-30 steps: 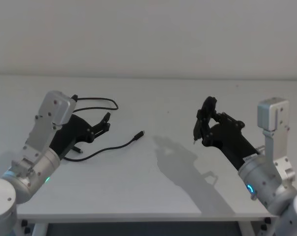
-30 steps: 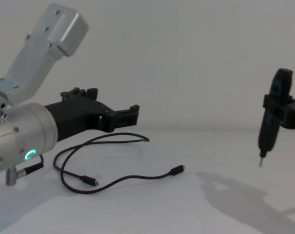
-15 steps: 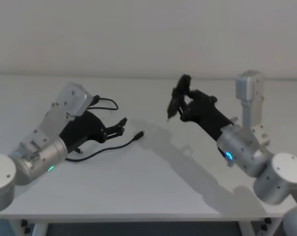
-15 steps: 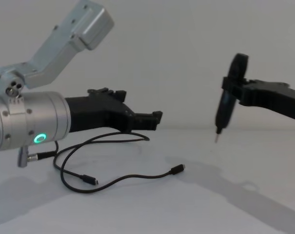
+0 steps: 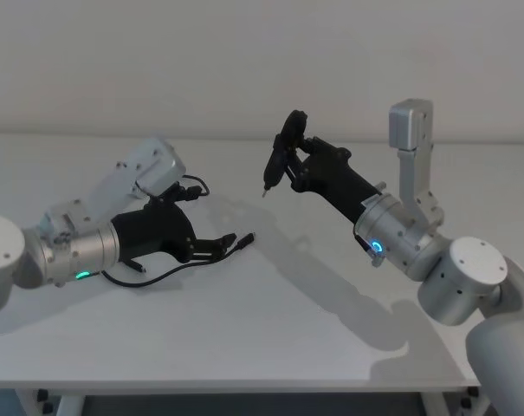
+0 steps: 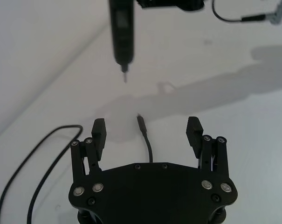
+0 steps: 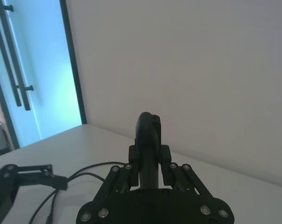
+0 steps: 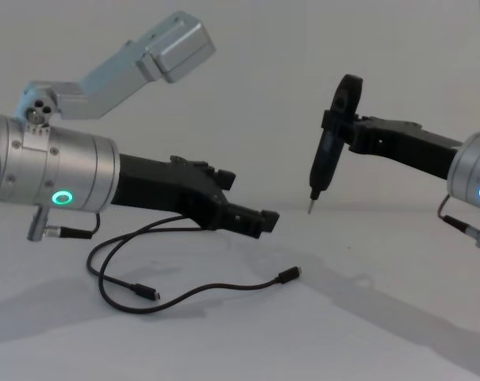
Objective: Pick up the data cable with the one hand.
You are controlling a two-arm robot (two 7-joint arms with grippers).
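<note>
Data cable (image 6: 147,144), long thin black looped cord, lying just below blocky black left gripper (image 6: 147,127), plug end under gap of its wide-open empty jaws, likely lining up pinch. Right gripper (image 5: 303,171) hovering ahead, clamping slender black tool (image 5: 283,152).

You have a plain white flat-topped table (image 5: 270,334) across the lower half of the head view, with a bare off-white wall (image 5: 244,61) filling the upper half. Soft grey shadows lie on the table at centre right. In the right wrist view, a blue-lit glass door (image 7: 47,70) with a dark frame carries a long dark bar handle (image 7: 20,60).
</note>
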